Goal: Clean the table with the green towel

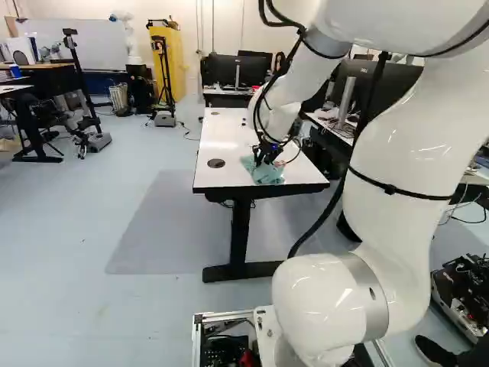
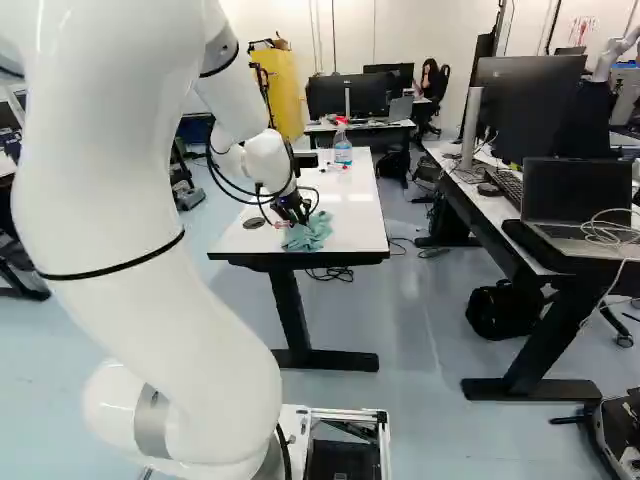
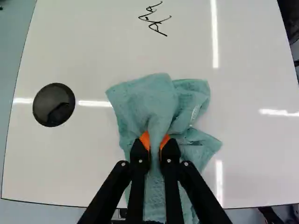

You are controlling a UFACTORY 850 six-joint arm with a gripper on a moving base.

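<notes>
The gripper (image 2: pixel 291 209) is reaching down over the near part of the table (image 1: pixel 221 134) and is gripping the towel (image 2: pixel 308 232). In the wrist view, the two fingers of the gripper (image 3: pixel 155 145) are pinching a raised fold of the towel, and the orange pads (image 3: pixel 145 139) are pressing on it from opposite sides. The towel is lying bunched on the white top, close to the near edge; its loose folds are spreading ahead of the fingers and out to one side.

The marks (image 3: pixel 155 19), black and handwritten, are showing on the top ahead of the towel, apart from it. The disc (image 3: pixel 53 105), round and black, is sitting in the top beside the towel, also apart. The bottle (image 2: pixel 343 150) is standing upright toward the far end of the table.

At the right of the right base view, the laptop (image 2: pixel 575 195) is resting open on the desk (image 2: pixel 490 207), and the bag (image 2: pixel 501 309) is lying on the floor beneath.
</notes>
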